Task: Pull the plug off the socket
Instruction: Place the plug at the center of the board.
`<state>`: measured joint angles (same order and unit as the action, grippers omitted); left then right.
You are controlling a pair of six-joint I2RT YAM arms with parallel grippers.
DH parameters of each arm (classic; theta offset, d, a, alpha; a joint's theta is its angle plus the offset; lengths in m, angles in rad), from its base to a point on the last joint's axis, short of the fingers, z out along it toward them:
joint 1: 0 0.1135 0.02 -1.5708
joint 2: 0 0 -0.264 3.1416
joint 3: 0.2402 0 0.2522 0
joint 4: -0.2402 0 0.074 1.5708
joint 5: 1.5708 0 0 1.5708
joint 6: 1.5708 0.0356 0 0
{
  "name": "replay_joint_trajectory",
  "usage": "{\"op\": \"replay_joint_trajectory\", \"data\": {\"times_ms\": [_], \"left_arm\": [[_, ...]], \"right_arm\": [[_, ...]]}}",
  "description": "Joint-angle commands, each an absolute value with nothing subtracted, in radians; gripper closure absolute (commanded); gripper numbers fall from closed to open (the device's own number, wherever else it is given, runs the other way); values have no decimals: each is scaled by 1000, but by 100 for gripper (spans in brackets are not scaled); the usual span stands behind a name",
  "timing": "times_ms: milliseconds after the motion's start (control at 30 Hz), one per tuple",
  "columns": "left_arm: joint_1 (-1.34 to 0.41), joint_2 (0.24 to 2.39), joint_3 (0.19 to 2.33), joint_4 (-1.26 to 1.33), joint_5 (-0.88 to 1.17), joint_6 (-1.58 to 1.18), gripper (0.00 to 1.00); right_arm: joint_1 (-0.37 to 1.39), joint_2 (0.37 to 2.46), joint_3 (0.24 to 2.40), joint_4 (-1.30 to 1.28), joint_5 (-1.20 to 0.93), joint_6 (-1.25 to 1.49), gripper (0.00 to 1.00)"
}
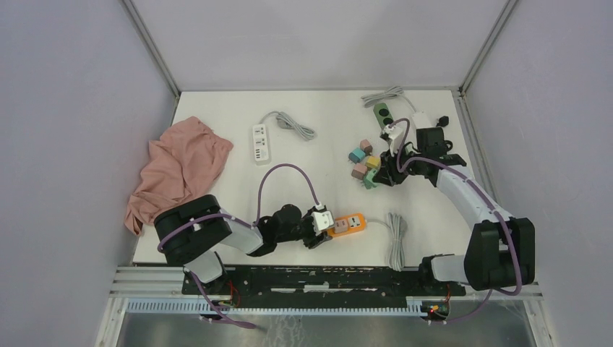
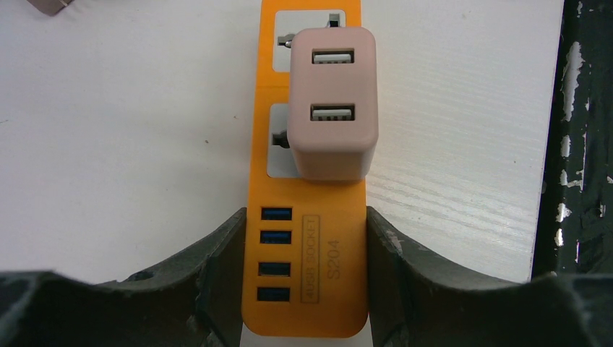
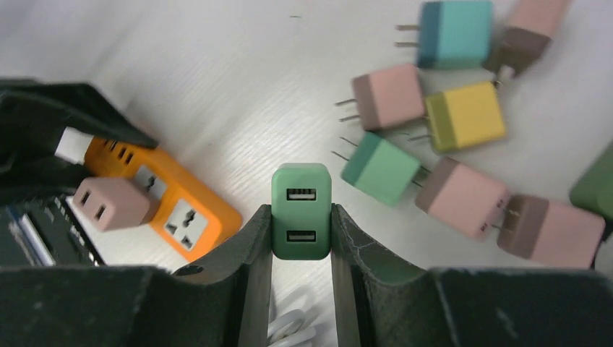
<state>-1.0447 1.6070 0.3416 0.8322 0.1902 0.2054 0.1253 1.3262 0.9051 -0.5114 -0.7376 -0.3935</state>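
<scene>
**Left gripper** [image 2: 305, 230]: the jaws stand partly closed and clamp the orange power strip [image 2: 340, 271] across its width at the USB end, with one finger on each long edge. The strip's long axis runs straight out from the fingertips. Just ahead of them on that axis sits the pink plug [image 2: 334, 108], seated on the strip's socket face with its two USB ports facing up at the wrist camera. It sits in the socket nearer the gripper, and the far one is uncovered. Strip and plug lie at the near centre of the desk [image 1: 303, 108].

**Right gripper** [image 3: 301, 242]: the jaws are closed almost fully on a green charger [image 3: 301, 184], gripped by its two sides. It hangs above a loose cluster of chargers [image 3: 463, 116] towards the far right of the desk, well apart from the strip.

**Key relation:** the left arm is the nearer one, but it appears committed to bracing the strip. The pull probably falls to the right arm, which must first let go of its charger. The plug should come away at a right angle to the socket face, not along the strip.
</scene>
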Motion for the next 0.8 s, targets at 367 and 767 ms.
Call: {"op": "replay_joint_trajectory", "data": {"times_ms": [367, 767], "left_arm": [[-1044, 1596, 351, 790, 164, 193, 96], [-1044, 1593, 353, 784, 164, 191, 96]], "right_arm": [[70, 1465, 852, -87, -462, 178, 80], [70, 1549, 914, -95, -473, 189, 48]]}}
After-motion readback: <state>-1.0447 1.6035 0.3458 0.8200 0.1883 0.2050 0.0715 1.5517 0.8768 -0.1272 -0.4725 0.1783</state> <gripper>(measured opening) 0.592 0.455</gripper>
